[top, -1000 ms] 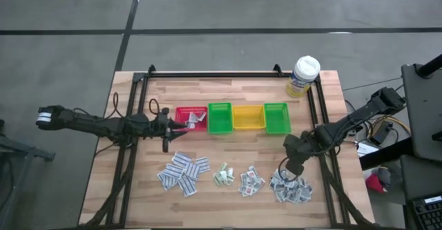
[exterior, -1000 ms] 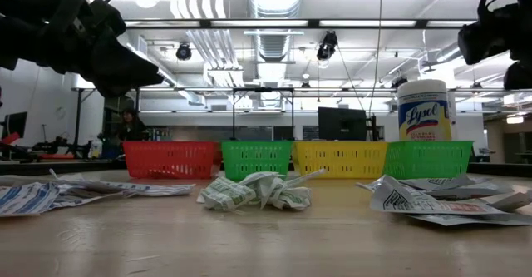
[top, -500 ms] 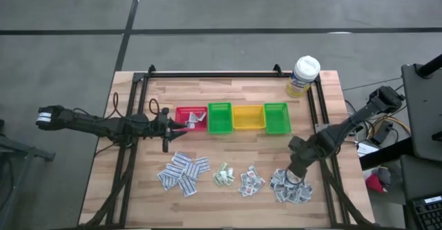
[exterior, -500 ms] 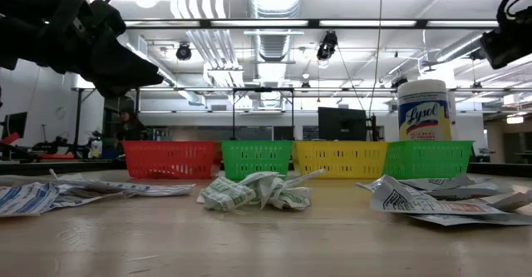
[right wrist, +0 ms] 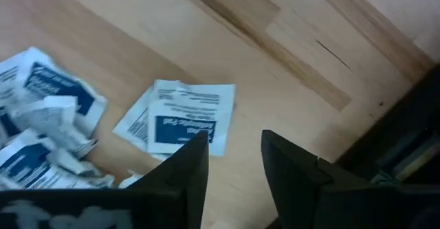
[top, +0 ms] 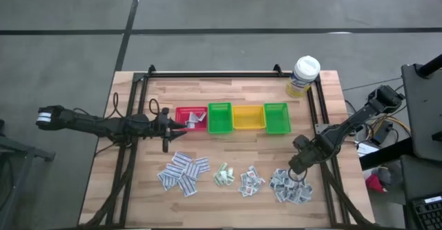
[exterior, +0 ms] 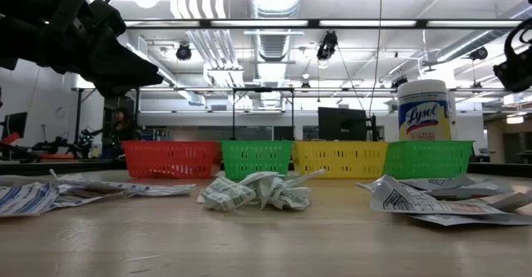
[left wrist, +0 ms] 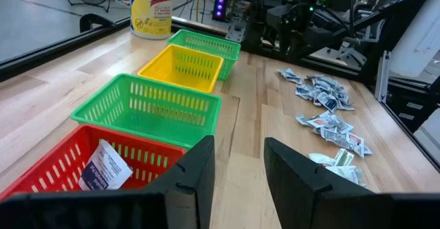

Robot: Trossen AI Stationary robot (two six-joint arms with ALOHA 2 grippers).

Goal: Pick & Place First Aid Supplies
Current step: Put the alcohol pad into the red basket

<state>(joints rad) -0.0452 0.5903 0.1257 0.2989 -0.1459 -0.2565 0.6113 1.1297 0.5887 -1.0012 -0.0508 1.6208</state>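
Observation:
The first aid supplies lie in loose piles near the table's front: strip packets [top: 183, 173], green-print packets [top: 222, 175], red-and-blue ones [top: 251, 181] and blue-print ones [top: 290, 187]. Packets lie in the red bin [top: 191, 118]. My right gripper [top: 295, 174] points down over the blue-print pile. It is open, its fingers [right wrist: 289, 170] standing above a squarish packet [right wrist: 182, 122] with nothing between them. My left gripper [left wrist: 238, 174] is open and held level at the red bin's near left corner, touching nothing.
A green bin [top: 219, 118], a yellow bin [top: 248, 117] and another green bin [top: 276, 118] stand in a row right of the red one. A white-capped bottle [top: 304, 76] stands at the far right corner. Black frame rails [top: 319, 119] run along the table's sides.
My right gripper has gone a little to the right, sinking over the blue-print pile while its wrist rolled. In the low view its arm has slid out toward the picture's right edge. The packets have stayed where they were.

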